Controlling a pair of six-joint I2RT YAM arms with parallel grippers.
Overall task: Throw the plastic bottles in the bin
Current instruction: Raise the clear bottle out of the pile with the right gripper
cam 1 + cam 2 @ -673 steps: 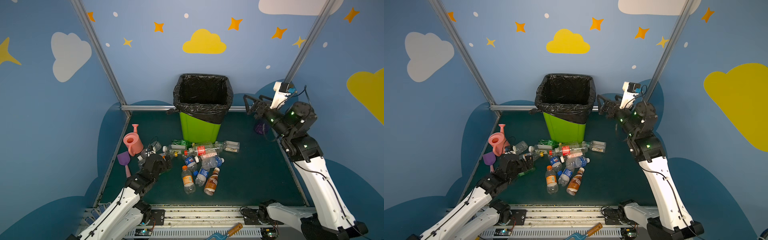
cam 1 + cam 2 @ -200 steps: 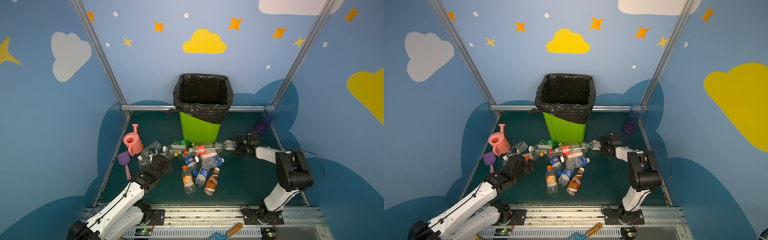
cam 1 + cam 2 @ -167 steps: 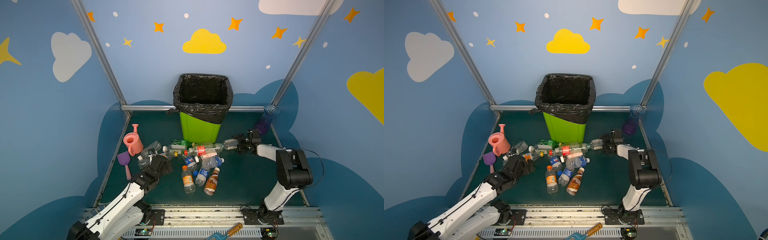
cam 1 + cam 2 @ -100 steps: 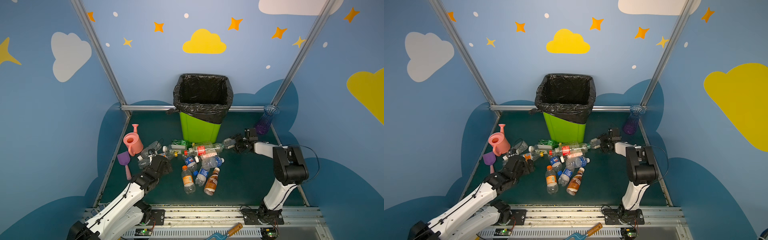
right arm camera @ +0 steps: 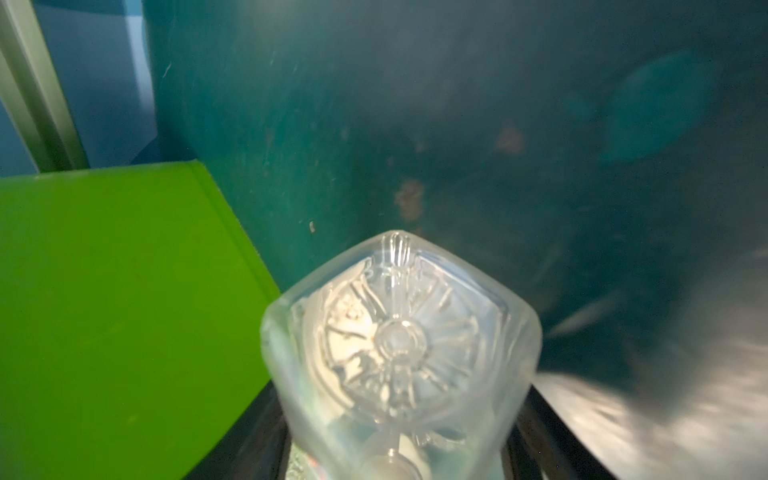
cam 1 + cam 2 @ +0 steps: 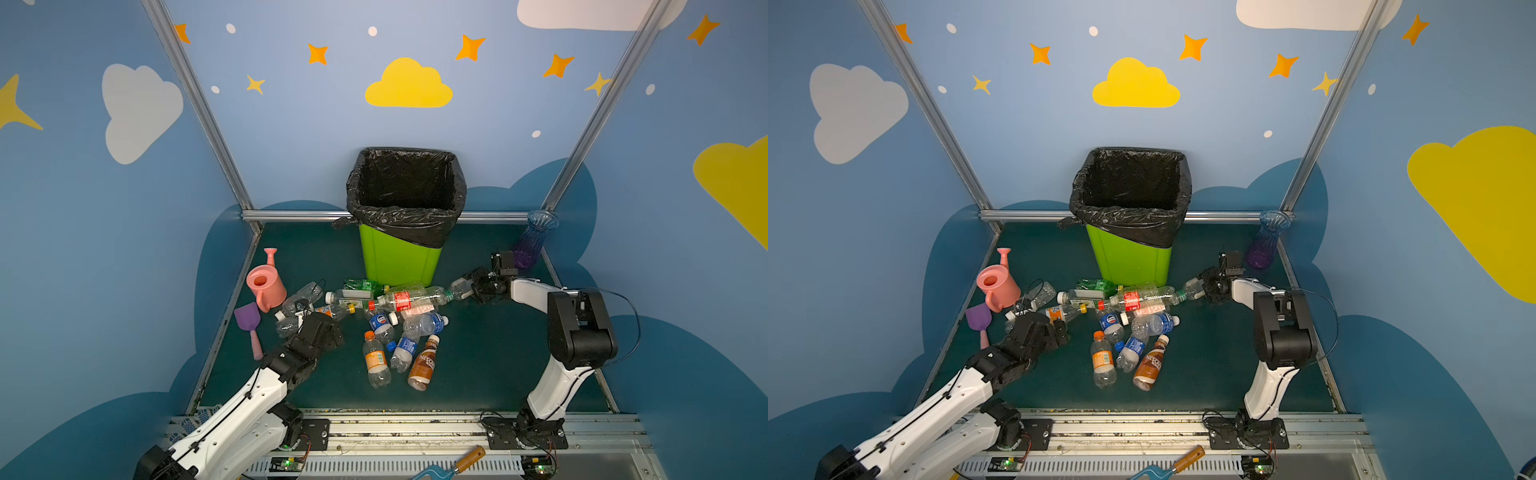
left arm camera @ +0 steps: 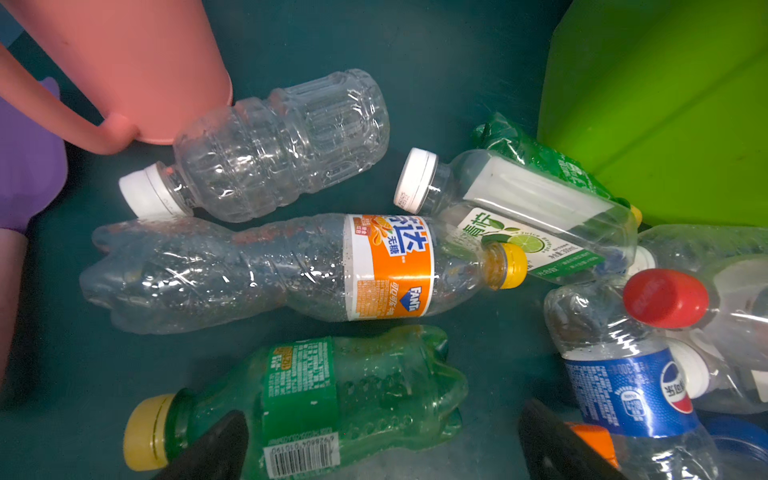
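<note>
Several plastic bottles (image 6: 399, 299) lie in a heap on the green floor in front of the bin (image 6: 399, 257), lime green with a black liner. My right gripper (image 6: 471, 286) is low at the heap's right end, shut on a clear square bottle (image 5: 399, 332) whose base faces the wrist camera. My left gripper (image 6: 328, 332) is open at the heap's left side. In the left wrist view its fingers (image 7: 216, 449) straddle a green bottle with a yellow cap (image 7: 311, 395), beside an orange-label Fanta bottle (image 7: 291, 270).
A pink watering can (image 6: 264, 284) and a purple scoop (image 6: 249, 322) sit by the left wall. A blue-purple vase (image 6: 534, 239) stands in the back right corner. A wooden-handled tool (image 6: 457, 463) lies on the front rail.
My right arm came down from beside the bin's rim to the floor, reached the clear bottle and closed its jaws round it. The left arm has hardly moved.
</note>
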